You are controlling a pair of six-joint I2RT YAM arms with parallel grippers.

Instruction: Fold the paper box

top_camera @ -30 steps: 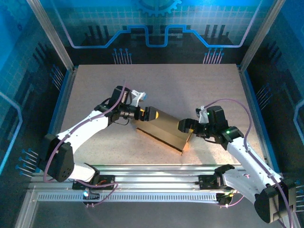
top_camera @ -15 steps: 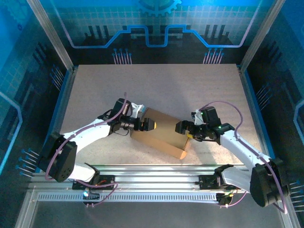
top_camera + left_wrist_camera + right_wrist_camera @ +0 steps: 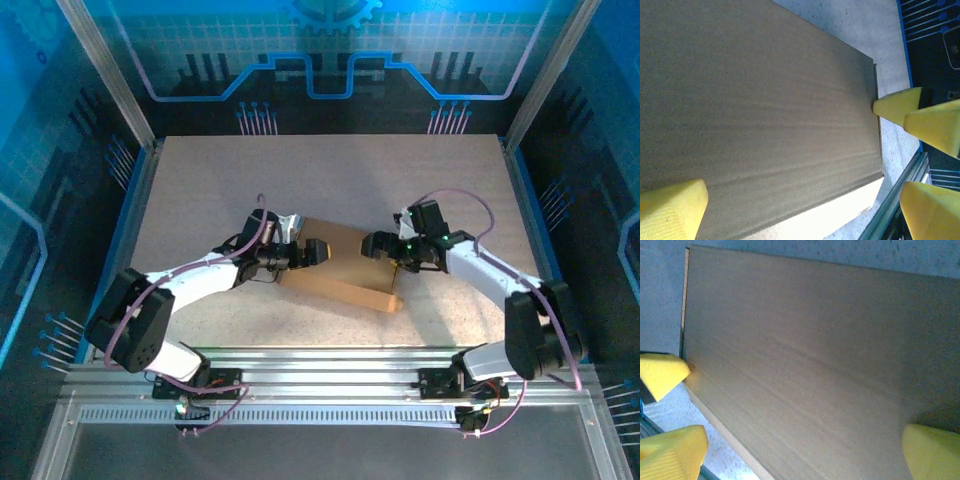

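Brown paper box (image 3: pixel 345 272) sits on speckled table (image 3: pixel 200 190), left claw (image 3: pixel 314 250) and right claw (image 3: pixel 373 245) gaping empty above.

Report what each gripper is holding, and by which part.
Nothing is gripped: left gripper and right gripper are both open, spread over the paper box top.

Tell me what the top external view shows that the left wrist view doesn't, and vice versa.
Top external adds: both arms reaching in, the left gripper and right gripper at opposite ends of the paper box, and the table around it. Left wrist adds: the cardboard's faint ribbing up close, with yellow fingertips spread wide over it. Shared: the brown box lying flat on the speckled table.
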